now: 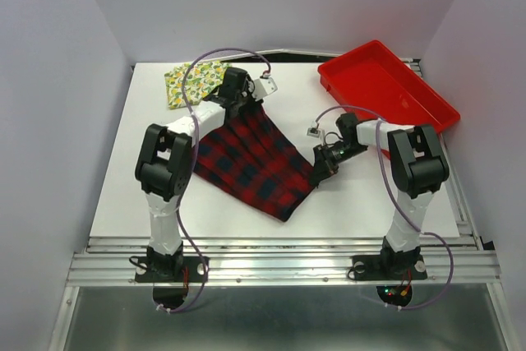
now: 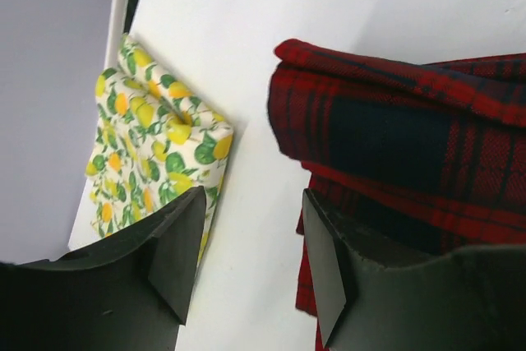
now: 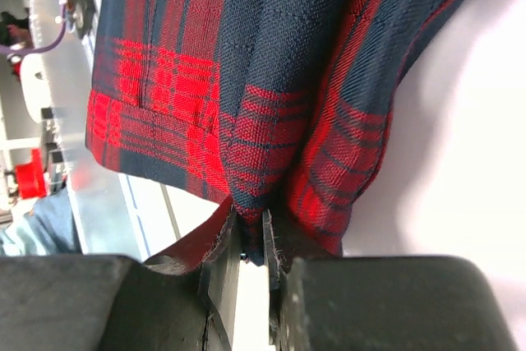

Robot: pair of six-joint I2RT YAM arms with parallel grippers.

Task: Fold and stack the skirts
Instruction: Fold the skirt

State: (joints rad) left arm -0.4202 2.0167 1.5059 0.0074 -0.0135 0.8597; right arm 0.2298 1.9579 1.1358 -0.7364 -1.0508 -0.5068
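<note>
White table, plaid skirt mid-fold: right gripper pinches its hem, left gripper gapes empty. Next, probably: let go of hem.

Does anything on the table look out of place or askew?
The plaid skirt lies diagonally, with one edge pinched in the right hand. The tray sits askew at the far right edge.

The white surface carries a folded lemon-print skirt at upper left, a red-and-black plaid skirt in the middle, and a red tray at upper right.
</note>
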